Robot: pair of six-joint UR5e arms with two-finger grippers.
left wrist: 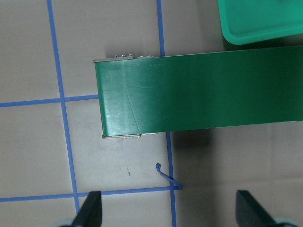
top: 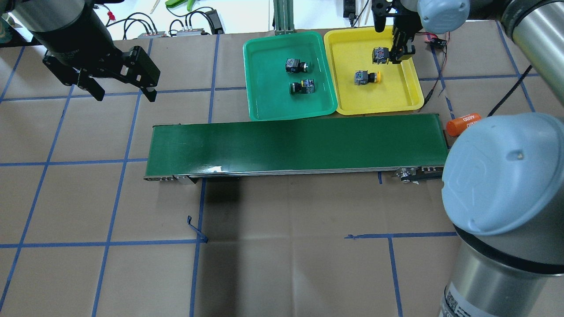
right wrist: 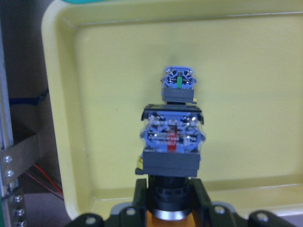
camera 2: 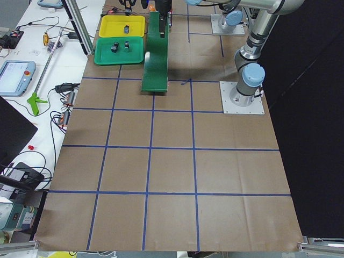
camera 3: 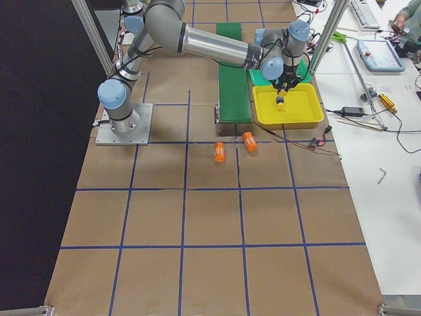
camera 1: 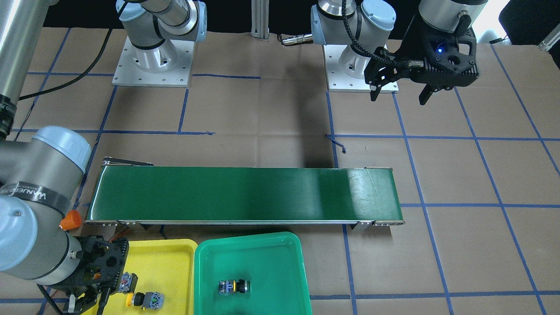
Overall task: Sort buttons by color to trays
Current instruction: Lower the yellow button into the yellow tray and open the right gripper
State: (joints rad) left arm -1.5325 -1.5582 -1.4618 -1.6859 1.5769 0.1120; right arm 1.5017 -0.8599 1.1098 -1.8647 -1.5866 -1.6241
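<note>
My right gripper is shut on a yellow-capped button low over the far right part of the yellow tray. In the right wrist view the fingers clamp the button's black collar, terminal end pointing away. A second yellow button lies on its side in this tray. The green tray beside it holds two buttons lying on their sides. My left gripper is open and empty, hovering above the table well left of the trays.
A long dark-green conveyor belt lies across the table just in front of both trays. An orange "4680" cylinder lies off the belt's right end; the exterior right view shows two such cylinders. Cables lie beyond the trays.
</note>
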